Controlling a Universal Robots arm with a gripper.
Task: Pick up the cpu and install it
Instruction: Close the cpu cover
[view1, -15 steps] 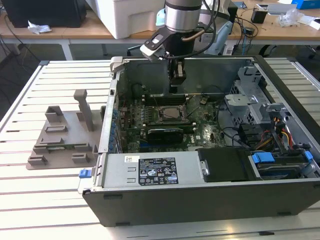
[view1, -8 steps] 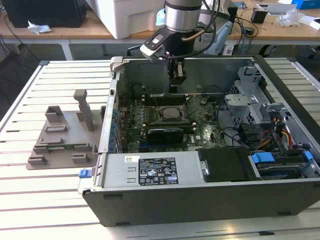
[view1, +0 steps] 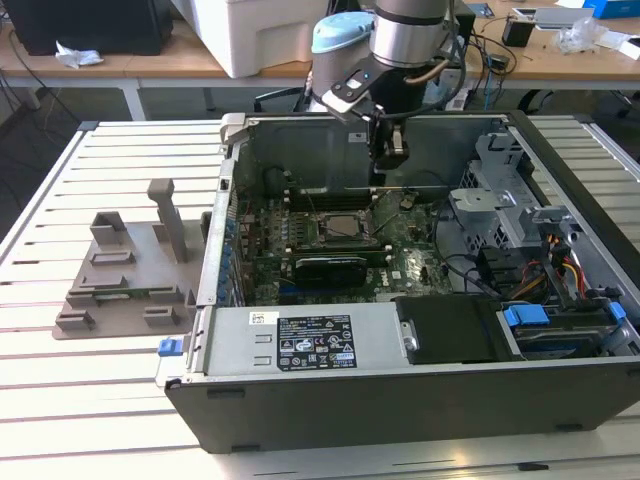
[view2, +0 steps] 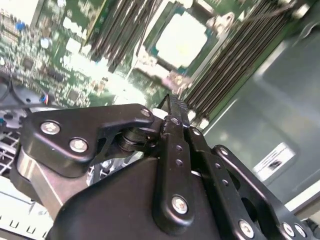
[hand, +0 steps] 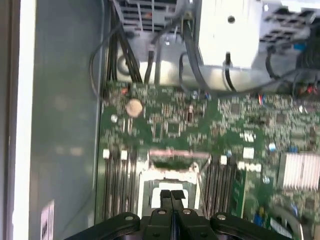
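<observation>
- Cpu (view2: 182, 40) and gripper (hand: 171, 194) are both inside a large open computer case (view1: 400, 400). The case lies on a white slatted table (view1: 100, 400), and its walls surround the hand.
- A green motherboard (view1: 405, 262) covers the case floor beneath the hand.
- A grey plastic tray (view1: 110, 312) with upright posts rests on the table outside the case. It is well apart from the hand, toward the exterior view's left.
- The gripper hangs from the arm above the motherboard, black and pointing down. Both wrist views show its two fingers pressed together with nothing between them, so the hand is closed and holds nothing.
- Rows of dark memory slots (hand: 116, 185) run along either side of the spot below the fingertips.
- A metal-framed socket (view1: 345, 226) sits on the board just below the hand.
- The cpu, a pale silvery square, lies flat inside that socket, under the fingertips and clear of them.
</observation>
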